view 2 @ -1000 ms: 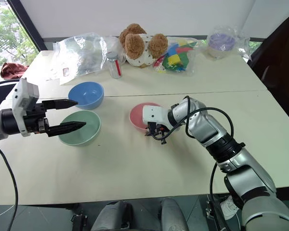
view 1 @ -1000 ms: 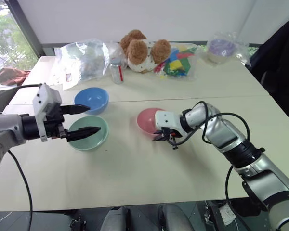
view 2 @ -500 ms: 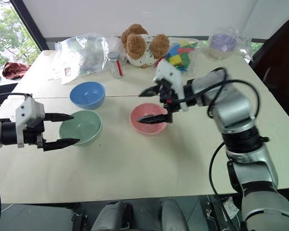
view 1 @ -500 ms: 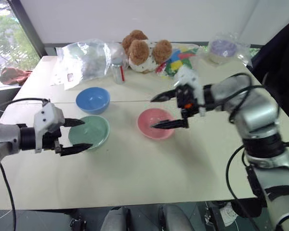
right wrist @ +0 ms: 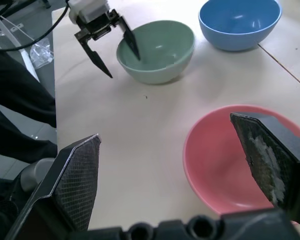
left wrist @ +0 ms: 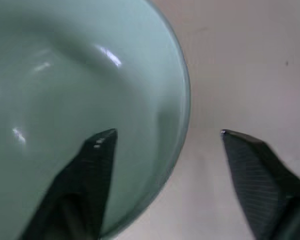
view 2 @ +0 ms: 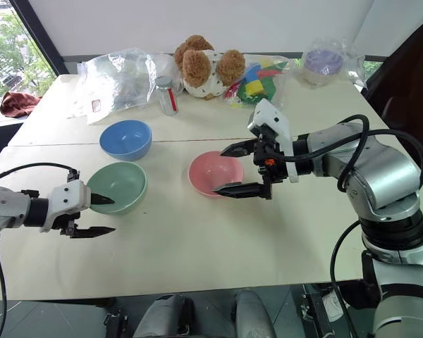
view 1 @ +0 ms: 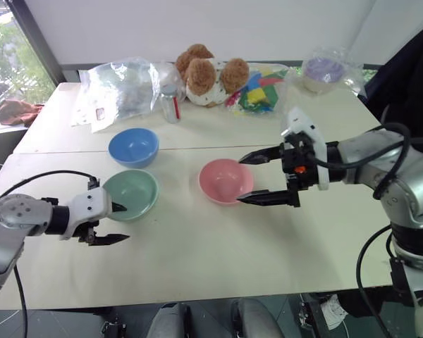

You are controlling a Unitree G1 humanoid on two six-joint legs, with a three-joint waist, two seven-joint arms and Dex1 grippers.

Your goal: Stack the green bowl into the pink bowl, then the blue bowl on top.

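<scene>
While its fingers straddle the rim, left tool (view 1: 117, 223) spread around green bowl (view 1: 132, 193).

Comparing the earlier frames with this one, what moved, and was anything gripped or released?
The left pincer dropped from above the green bowl to its near rim, one finger inside, one outside, not yet closed on it. The right pincer lifted off the table at the pink bowl, opened wide, and hangs at that bowl's right side. Nothing was gripped. All three bowls, including the blue bowl, stayed in place.
</scene>
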